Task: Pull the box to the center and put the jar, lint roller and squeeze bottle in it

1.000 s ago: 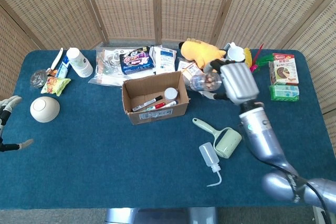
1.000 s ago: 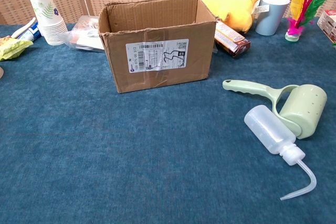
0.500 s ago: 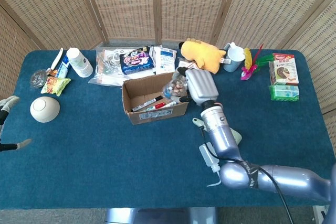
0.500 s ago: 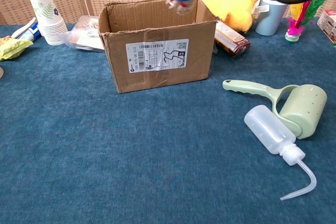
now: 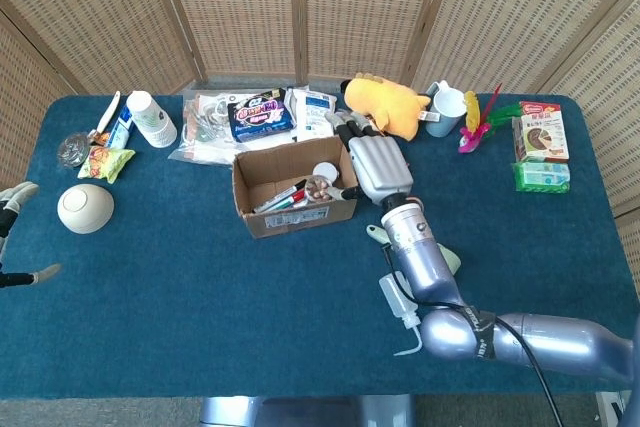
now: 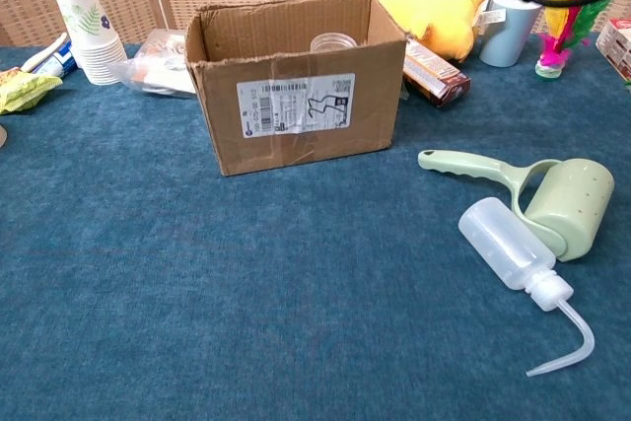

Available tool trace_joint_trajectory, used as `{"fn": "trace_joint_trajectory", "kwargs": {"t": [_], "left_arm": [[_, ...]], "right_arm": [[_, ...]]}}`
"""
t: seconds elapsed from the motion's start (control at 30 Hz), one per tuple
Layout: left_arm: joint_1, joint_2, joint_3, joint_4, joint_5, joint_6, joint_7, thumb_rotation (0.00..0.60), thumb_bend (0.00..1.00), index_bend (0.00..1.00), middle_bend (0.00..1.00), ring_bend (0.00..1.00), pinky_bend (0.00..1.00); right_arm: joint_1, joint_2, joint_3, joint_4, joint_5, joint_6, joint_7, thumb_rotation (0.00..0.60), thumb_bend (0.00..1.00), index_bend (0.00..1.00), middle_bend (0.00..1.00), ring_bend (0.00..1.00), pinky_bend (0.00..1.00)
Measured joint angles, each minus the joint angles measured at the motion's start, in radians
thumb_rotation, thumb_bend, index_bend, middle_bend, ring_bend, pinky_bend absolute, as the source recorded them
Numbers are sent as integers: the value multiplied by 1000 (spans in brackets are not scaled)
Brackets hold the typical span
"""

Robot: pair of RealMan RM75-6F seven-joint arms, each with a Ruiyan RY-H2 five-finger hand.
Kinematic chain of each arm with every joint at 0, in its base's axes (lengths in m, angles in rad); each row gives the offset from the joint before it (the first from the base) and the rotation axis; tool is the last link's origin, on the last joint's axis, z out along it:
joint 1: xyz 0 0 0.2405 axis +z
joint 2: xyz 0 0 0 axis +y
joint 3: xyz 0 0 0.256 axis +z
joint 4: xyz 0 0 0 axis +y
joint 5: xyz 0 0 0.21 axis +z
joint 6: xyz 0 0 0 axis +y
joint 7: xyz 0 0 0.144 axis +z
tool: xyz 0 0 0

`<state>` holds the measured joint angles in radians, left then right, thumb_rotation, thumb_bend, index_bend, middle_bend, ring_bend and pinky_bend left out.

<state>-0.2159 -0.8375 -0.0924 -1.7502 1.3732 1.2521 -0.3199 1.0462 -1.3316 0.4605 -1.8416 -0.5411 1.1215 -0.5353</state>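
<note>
**Jar in box, right hand empty over its right edge**

- Far left: left hand (image 5: 15, 237) sits at the table (image 5: 180, 297) edge, only partly in frame. Fingers look apart, nothing in them.
- White dome-shaped object (image 5: 85, 208) on the table just right of that hand. Behind it, snack bag (image 5: 104, 162) and a paper cup stack (image 5: 152, 119).
- Centre: cardboard box (image 5: 293, 189), open top, upright. Jar (image 5: 320, 186) lies inside, right half of the box, beside the markers (image 5: 290, 197) and a white round lid (image 5: 325, 173). In the chest view the jar's rim (image 6: 333, 42) shows just above the box's front wall.
- Right hand (image 5: 372, 162) hangs over the box's right edge, fingers extended toward the back and not wrapped round anything. It holds nothing.
- Right of the box: lint roller (image 5: 432, 269) flat on the table, partly hidden by the right arm in the head view; chest view shows it whole (image 6: 552, 202), handle pointing left.
- Squeeze bottle (image 6: 513, 247) lies touching the roller, on its near side, bent nozzle pointing toward the front edge. Both outside the box.
- Back row: yellow plush toy (image 5: 385, 102), pale mug (image 5: 448, 107), feathers (image 5: 482, 117).
</note>
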Motion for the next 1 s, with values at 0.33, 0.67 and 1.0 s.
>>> {"fn": "trace_joint_trajectory", "kwargs": {"t": [0.33, 0.67, 1.0], "left_arm": [[3, 2, 1, -7, 4, 5, 2, 600, 50, 0, 0, 0, 74], [1, -2, 1, -29, 3, 8, 40, 600, 50, 0, 0, 0, 75], [-7, -10, 1, -34, -6, -3, 64, 600, 50, 0, 0, 0, 74]], "right_arm": [[-100, 123, -27, -78, -175, 24, 82, 600, 0, 0, 0, 51, 297], [-294, 245, -131, -51, -465, 22, 353, 600, 0, 0, 0, 51, 297], [-412, 290, -253, 93, -700, -18, 585, 600, 0, 0, 0, 38, 254]]}}
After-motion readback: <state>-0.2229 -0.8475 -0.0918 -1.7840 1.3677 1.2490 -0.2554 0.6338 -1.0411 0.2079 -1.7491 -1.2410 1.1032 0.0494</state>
